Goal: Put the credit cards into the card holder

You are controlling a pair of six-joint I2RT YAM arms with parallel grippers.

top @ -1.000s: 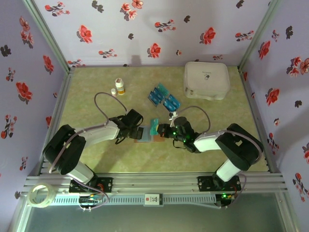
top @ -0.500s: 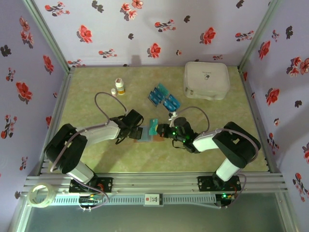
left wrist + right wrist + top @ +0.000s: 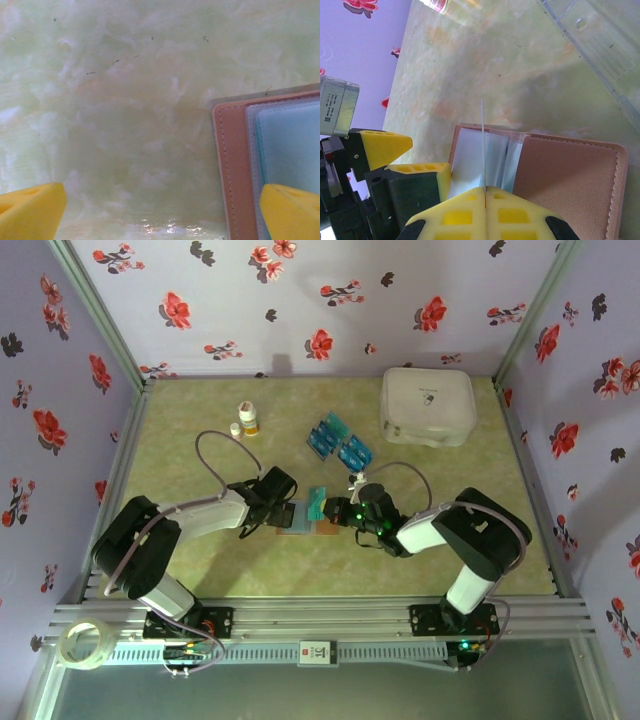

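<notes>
overhead, fig. shows both arms reaching inward to meet near the middle of the green surface [image 3: 200,410]. l. claw [image 3: 287,508] and r. claw [image 3: 334,508] face each other, w/ the card holder [image 3: 300,522] lying open and flat btwn them. r. claw is closed tight on one teal card [image 3: 318,502], held on edge over the holder. r. wrist view confirms: yellow fingertips [image 3: 465,215] pressed together, the card [image 3: 483,145] seen edge-on as a thin pale line rising from the pinch, standing over the clear sleeves by the holder's fold; whether it touches them cannot be told. brown panel of the holder [image 3: 565,180] lies flat to the r. of that line. l. claw [image 3: 431,157] appears at l. of the same view, fingers spread, one finger [image 3: 420,172] right at the holder's edge; touching or just beside, cannot tell. l. wrist view: l. claw [image 3: 160,212] wide open, gripping nothing; one fingertip [image 3: 30,210] over bare surface, the other [image 3: 292,210] over the holder [image 3: 232,165], w/ stitched brown border and pale sleeves inside. other loose cards [image 3: 340,440] lie in a small heap farther back, apart from the holder. white case [image 3: 428,405] sits at back r.; two small bottles [image 3: 245,420] back l. of centre; tape roll [image 3: 80,645] on the frame rail, near l. corner.
</notes>
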